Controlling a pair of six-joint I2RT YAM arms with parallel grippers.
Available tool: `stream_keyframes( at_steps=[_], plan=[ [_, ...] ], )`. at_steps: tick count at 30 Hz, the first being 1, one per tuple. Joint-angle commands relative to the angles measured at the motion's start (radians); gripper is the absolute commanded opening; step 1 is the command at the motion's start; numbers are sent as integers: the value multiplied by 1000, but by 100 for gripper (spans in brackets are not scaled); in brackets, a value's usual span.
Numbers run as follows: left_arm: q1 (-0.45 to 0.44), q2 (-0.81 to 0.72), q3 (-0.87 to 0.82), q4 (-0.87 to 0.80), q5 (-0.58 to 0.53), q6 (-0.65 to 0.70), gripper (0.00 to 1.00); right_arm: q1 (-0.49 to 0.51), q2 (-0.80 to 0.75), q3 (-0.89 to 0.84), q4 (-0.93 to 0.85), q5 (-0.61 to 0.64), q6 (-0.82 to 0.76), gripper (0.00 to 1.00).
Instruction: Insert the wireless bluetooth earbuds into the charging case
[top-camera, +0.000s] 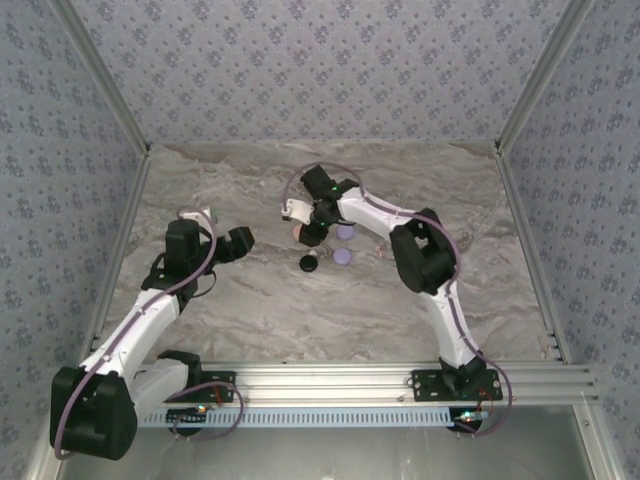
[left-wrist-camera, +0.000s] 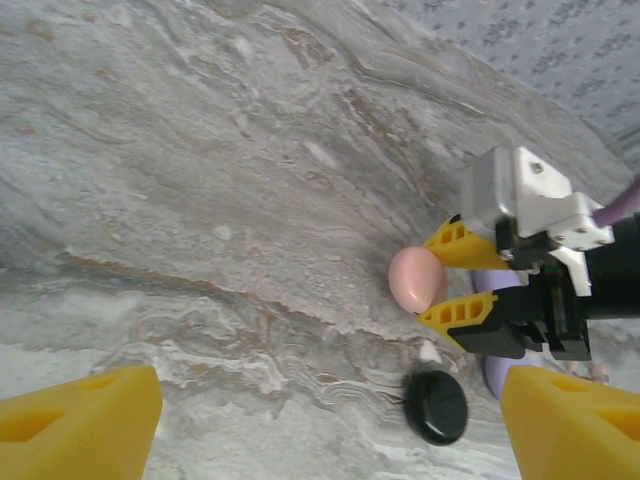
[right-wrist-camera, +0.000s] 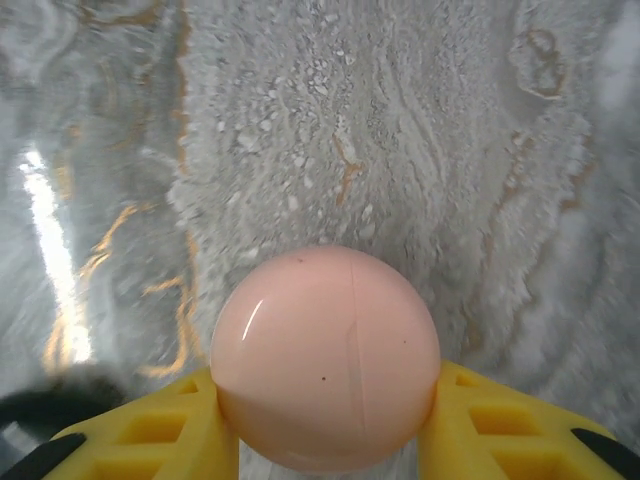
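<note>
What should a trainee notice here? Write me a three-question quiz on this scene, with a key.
1. True or false: the left fingers are shut.
2. What do the right fingers hold? A nothing; B the pink round case; C a white cloth.
3. How many purple discs lie on the table in the top view?
Key: 1 false; 2 B; 3 two.

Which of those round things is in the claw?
The pink one, clamped in the right gripper; the black one and two purple ones lie free.
</note>
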Motion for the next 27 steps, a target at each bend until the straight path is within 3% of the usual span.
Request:
stream_keyframes(
  at_steps=[1,6,10,18,27],
  plan=[
    [7,31,62,83,157,-30,84,-9,-173,-97,137,-31,44,43],
    [5,123,126,195,389,-110,79,-6,-373,-274,258,-31,76,43],
    [-33,192,179,286,500,-170,75,18,-501,-383,329,7,76,44],
    [-134,294,265,336,550,-198,67,68,-593,-453,379,78,50,44],
    [-148,348,269,351,555,-215,63,81,-616,-459,405,78,61,44]
  ],
)
